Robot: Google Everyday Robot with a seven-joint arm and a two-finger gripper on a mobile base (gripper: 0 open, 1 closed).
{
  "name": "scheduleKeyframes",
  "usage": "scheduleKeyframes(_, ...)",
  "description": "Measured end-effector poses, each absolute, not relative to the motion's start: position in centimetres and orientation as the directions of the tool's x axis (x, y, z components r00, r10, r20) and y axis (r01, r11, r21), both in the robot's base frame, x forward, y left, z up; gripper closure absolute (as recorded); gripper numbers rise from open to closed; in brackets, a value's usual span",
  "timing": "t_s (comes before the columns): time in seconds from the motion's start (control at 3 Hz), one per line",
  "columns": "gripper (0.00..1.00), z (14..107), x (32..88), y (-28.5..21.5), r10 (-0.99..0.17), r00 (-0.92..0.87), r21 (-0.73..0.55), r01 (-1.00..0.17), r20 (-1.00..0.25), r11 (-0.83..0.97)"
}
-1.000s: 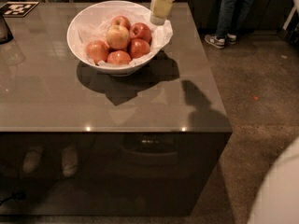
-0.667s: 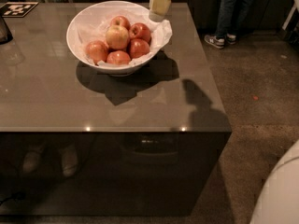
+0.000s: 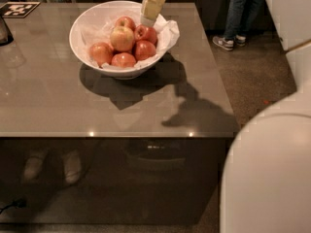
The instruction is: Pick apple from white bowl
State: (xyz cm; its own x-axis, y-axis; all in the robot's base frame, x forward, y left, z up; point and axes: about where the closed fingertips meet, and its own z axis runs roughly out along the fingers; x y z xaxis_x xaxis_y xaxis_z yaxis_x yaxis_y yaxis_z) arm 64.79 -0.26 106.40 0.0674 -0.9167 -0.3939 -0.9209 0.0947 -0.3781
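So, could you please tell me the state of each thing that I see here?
white bowl: upright on the table, lined with paper, holding apples.
apple: on top of the pile in the bowl, not gripped.
red apples: lying in the bowl around the pale apple.
gripper: low over the bowl's far right side, to the right of the apple.

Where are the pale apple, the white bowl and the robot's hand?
apple [image 3: 122,38]: camera view, middle of its pale skin.
white bowl [image 3: 76,35]: camera view, bare left wall.
hand [image 3: 147,19]: camera view, its lower tip, just above the bowl's rear apples.
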Motion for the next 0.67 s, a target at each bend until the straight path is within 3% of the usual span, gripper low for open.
scheduleKeyframes(0.67, 0.00, 99.4, 70.1, 3.2, -0.886, 0.060, -0.239, -0.969, -0.459, 0.058)
